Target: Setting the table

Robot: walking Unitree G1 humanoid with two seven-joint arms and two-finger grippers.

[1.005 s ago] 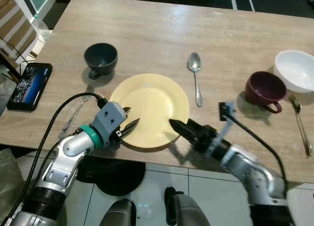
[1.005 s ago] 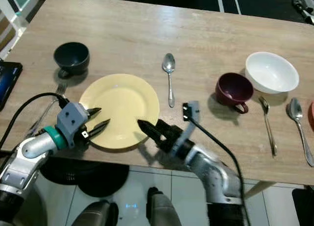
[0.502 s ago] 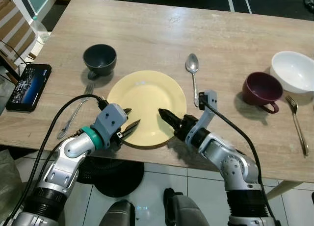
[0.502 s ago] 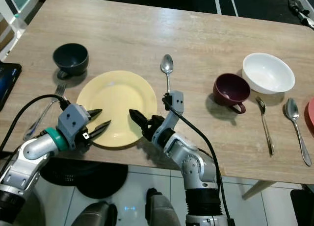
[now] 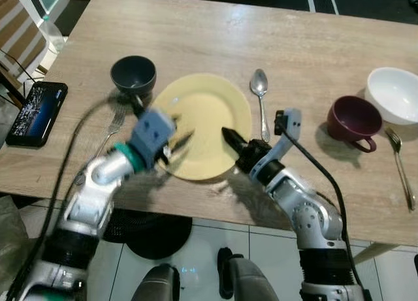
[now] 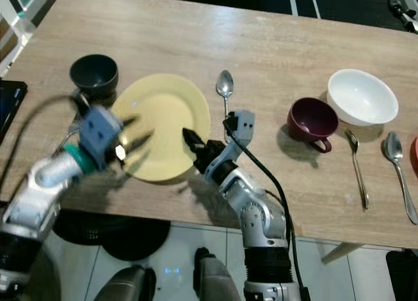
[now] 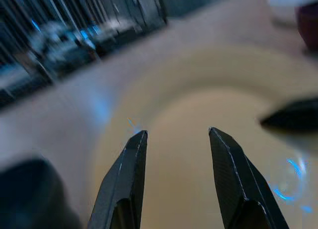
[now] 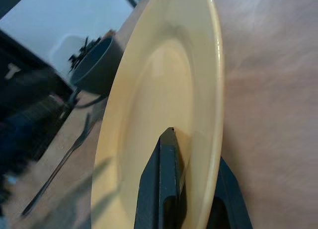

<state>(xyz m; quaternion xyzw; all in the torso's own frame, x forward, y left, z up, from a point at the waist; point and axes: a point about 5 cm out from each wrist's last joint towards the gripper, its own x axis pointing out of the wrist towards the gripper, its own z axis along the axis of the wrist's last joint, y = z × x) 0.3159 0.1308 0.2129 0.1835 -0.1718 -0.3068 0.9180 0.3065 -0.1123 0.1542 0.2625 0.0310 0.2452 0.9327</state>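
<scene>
Yellow plate (image 5: 202,121) is held tilted up off the wooden surface (image 5: 196,33), center-left of frame. Right gripper (image 5: 230,135) has its fingers pinched on the plate's lower-right rim. Left gripper (image 5: 177,142), blurred, fingers (image 7: 130,164) spread and empty over the plate's left edge. Dark bowl (image 5: 133,74) upper left, spoon (image 5: 260,98) just right of plate.

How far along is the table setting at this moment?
Done: dark bowl, fork and spoon are laid out. In hand: right gripper is clamped on the yellow plate's rim, positioning it; left gripper hovers open over it. Left: release the plate; maroon cup and white bowl sit apart.
</scene>
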